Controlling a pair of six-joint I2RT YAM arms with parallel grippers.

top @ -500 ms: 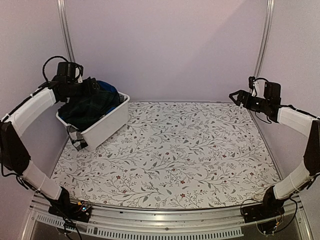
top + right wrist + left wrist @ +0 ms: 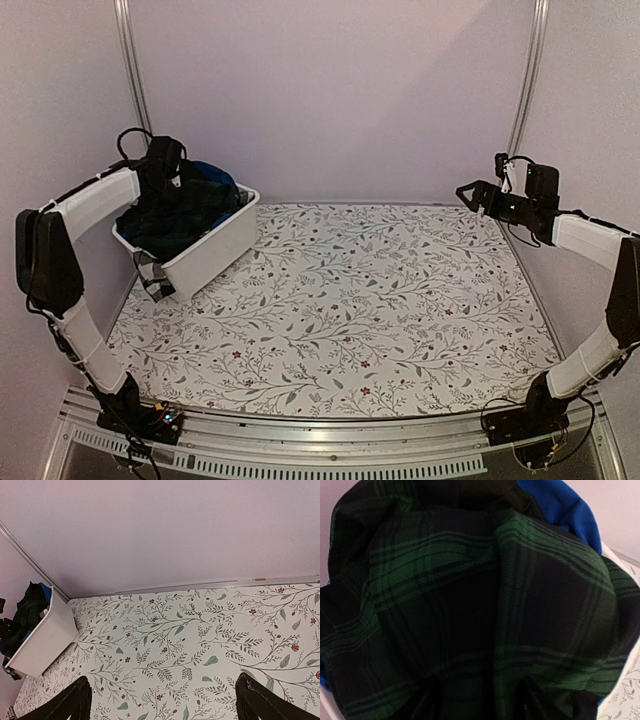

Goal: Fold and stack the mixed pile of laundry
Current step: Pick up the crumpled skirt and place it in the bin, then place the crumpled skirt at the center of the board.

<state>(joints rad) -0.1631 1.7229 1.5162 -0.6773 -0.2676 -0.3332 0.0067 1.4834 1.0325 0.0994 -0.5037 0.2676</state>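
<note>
The mixed laundry pile sits in a white tub (image 2: 205,262) at the back left. A dark green-navy tartan garment (image 2: 180,225) lies on top, a bright blue one (image 2: 215,172) behind it, and a black-and-white checked shirt (image 2: 152,275) hangs over the tub's near corner. My left gripper (image 2: 178,195) is pressed down into the tartan cloth (image 2: 470,605), which fills the left wrist view. Its fingers are dark shapes sunk in the folds, too dim to judge. Blue cloth (image 2: 560,505) shows at the upper right. My right gripper (image 2: 470,195) hovers open and empty over the table's far right (image 2: 162,700).
The floral-patterned table cover (image 2: 350,300) spreads between the arms. In the right wrist view the tub (image 2: 45,640) stands at the far left against the wall. Metal frame posts (image 2: 130,60) rise at both back corners. A rail runs along the near edge (image 2: 330,440).
My left arm has come down, pushing its gripper down into the tartan garment in the tub. The right arm has stayed still.
</note>
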